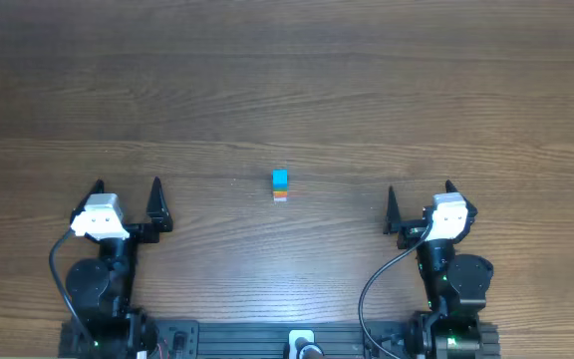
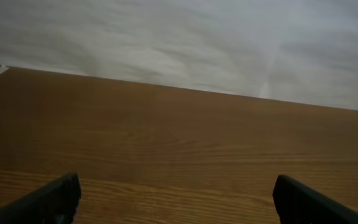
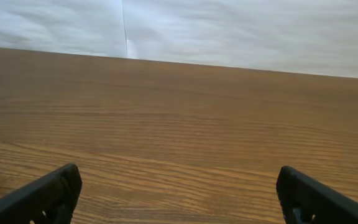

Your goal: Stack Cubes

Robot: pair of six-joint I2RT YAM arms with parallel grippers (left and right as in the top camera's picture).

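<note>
Left hand (image 1: 128, 191) and right hand (image 1: 419, 191) sit near their bases, both spread wide, holding nothing. Between them, well apart from each, the cube stack (image 1: 280, 185) stands on the bench (image 1: 287, 80) — blue atop orange.

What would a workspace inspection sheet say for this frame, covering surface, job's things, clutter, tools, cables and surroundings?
Surface: brown wood-grain table top, no damage seen.
Job's things: small blue cube sits on a small orange cube, mid-table between the arms; a pale sliver under them is too small to identify.
Clutter: nothing seen.
Tools: left tool open and holding nothing, near its base; right tool likewise.
Cables: black left cable loops beside the left arm, black right cable beside the right arm; both lie apart from the cubes.
Surroundings: white backdrop beyond the table's far edge.
</note>
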